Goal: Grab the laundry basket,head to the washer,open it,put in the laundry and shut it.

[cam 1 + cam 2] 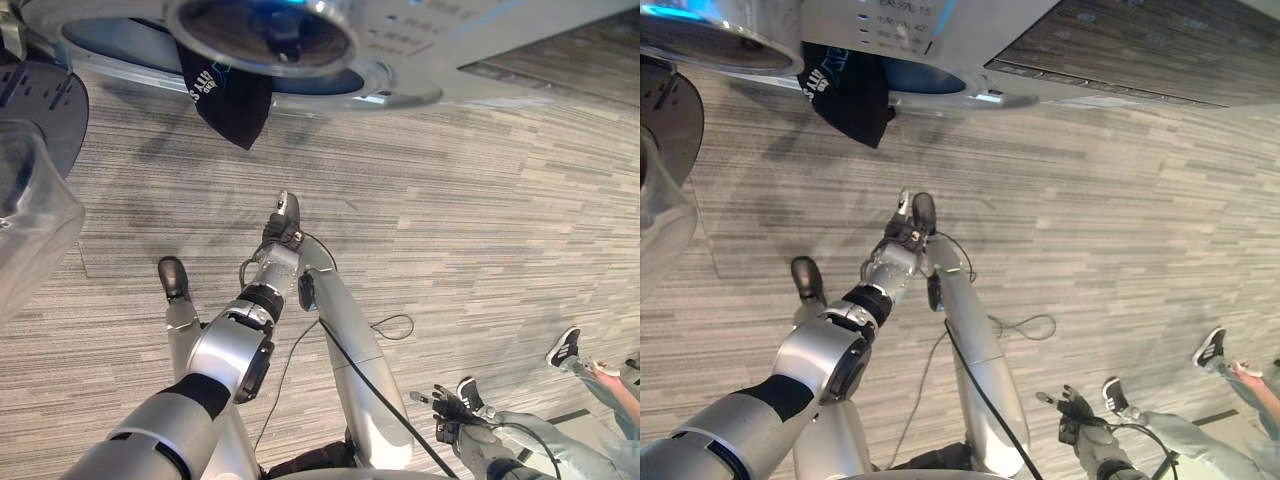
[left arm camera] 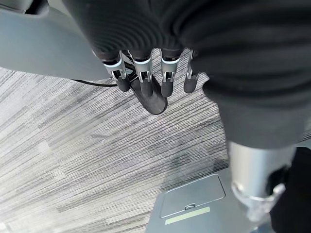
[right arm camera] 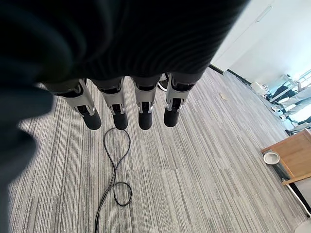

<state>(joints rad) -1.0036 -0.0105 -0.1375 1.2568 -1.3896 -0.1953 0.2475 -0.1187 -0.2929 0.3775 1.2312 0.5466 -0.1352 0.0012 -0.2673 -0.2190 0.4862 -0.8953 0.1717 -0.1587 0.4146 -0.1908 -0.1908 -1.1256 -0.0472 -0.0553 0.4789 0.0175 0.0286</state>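
Washer [image 1: 420,40] door open, dark garment [image 1: 232,95] draped over rim, left hand [image 1: 902,232] and right hand [image 1: 1072,410] fingers relaxed, empty

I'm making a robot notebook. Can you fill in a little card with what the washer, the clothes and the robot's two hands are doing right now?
washer: door open, round opening behind it
clothes: dark garment hanging out over the opening's rim
left hand: low over the grey carpet, fingers straight, holding nothing
right hand: down by the robot's side, fingers straight, holding nothing
also there: a person's legs and shoe at the right
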